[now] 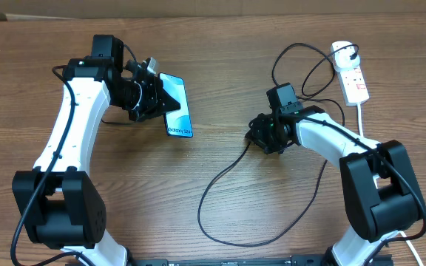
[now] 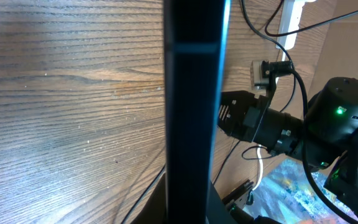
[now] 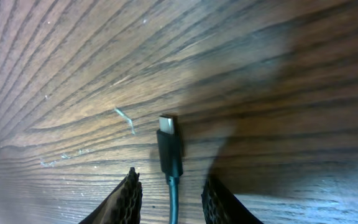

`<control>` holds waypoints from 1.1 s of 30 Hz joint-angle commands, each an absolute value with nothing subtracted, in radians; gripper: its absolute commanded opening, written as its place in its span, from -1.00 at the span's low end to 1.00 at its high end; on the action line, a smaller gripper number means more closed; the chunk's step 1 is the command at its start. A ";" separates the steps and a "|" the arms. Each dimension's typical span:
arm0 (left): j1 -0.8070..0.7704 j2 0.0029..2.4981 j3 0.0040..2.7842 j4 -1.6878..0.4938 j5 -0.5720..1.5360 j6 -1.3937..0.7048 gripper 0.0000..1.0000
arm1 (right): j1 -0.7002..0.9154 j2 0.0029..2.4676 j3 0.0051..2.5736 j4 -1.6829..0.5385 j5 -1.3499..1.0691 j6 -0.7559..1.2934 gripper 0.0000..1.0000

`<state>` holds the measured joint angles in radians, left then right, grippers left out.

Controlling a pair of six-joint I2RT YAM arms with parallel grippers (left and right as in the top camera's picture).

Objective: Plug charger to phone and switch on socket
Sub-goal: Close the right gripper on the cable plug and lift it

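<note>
The phone (image 1: 178, 106), with a blue-teal screen, is lifted off the table at the left, and my left gripper (image 1: 156, 97) is shut on its edge. In the left wrist view the phone (image 2: 194, 106) shows edge-on as a dark upright bar. The charger cable (image 1: 214, 179) loops across the table from the white socket (image 1: 351, 74) at the far right. Its connector tip (image 3: 169, 144) lies flat on the wood. My right gripper (image 3: 174, 194) is low over it, open. The ribbed fingers (image 3: 130, 198) stand either side of the cable, not touching it.
The socket's thick white cord (image 1: 362, 117) runs down the right side, past my right arm (image 1: 331, 137). The black cable's loop reaches the front edge of the table. A crinkled coloured sheet (image 2: 291, 186) lies beyond the table in the left wrist view.
</note>
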<state>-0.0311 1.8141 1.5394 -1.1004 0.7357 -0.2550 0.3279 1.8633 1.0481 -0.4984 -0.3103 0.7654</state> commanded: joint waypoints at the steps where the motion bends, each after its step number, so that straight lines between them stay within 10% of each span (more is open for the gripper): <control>1: -0.033 1.814 1.539 -1.098 0.759 -0.251 -0.92 | 0.327 1.865 0.989 -0.460 -0.300 0.759 -0.38; 33: -0.033 1.814 1.539 -1.096 0.759 -0.263 -0.91 | 0.328 1.866 0.969 -0.433 -0.288 0.759 -0.67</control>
